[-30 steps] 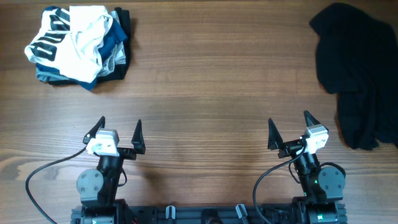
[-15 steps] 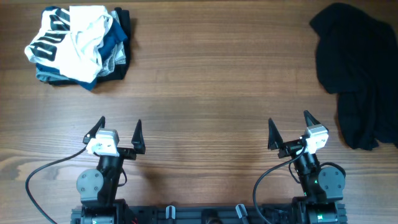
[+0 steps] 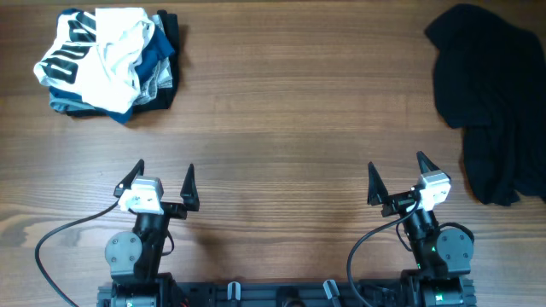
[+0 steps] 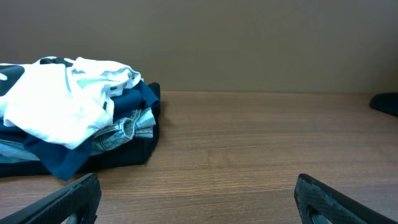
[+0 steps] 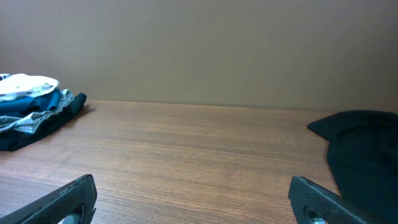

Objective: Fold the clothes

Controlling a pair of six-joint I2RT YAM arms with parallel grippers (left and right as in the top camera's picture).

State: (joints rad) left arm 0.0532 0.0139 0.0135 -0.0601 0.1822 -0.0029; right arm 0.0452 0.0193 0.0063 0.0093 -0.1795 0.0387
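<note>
Left jaws: spread wide, gripping nothing; only bare wood shows in the gap.
Right jaws: also spread wide and gripping nothing, with bare wood between them.
Left gripper (image 3: 164,173): sits well above the table (image 3: 281,128), its dark fingers (image 4: 69,200) pointing across the wood.
Right gripper (image 3: 397,168): sits well above the table in the same way, well apart from the left gripper, its fingers (image 5: 62,198) framing open tabletop.
Stack of clothes (image 3: 107,60): ahead of the left jaws and off to their left, well apart from them. From the right jaws it lies far off to the left.
Stack layers: a white garment with dark print is on top, then blue cloth, pale denim and a black piece at the bottom.
Black garment (image 3: 490,102): ahead of the right jaws and off to their right, well apart. It is crumpled and unfolded, lying flat on the wood.
Cable (image 3: 64,232): a black lead curves away behind and left of the left jaws.
</note>
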